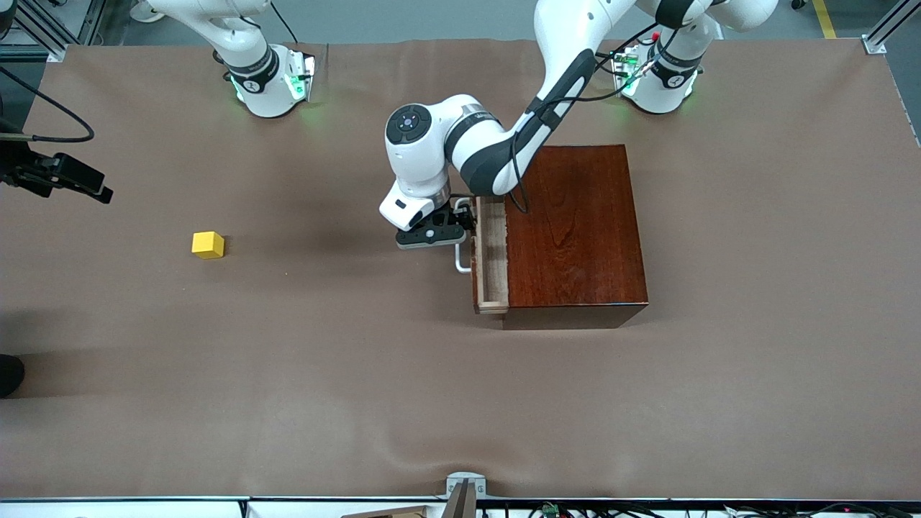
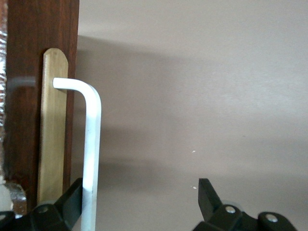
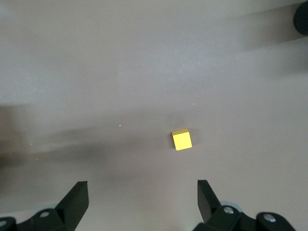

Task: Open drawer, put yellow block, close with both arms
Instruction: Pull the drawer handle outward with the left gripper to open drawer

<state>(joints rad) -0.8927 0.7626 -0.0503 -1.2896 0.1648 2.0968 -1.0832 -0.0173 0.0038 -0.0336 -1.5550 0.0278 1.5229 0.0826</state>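
The drawer [image 1: 492, 253] stands slightly out; we see our left hand [image 2: 139, 204] spread wide at its handle [image 2: 91, 149], our right hand [image 3: 142, 199] wide apart above the yellow block [image 3: 182, 139]

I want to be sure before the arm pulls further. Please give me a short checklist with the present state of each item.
1. Drawer open wide enough for the block: not ok, only a narrow strip shows.
2. Left gripper at the handle: ok, one finger against the bar, jaws open.
3. Yellow block free on the table: ok.
4. Right gripper open above the block: ok.
5. Box top free of other things: ok.
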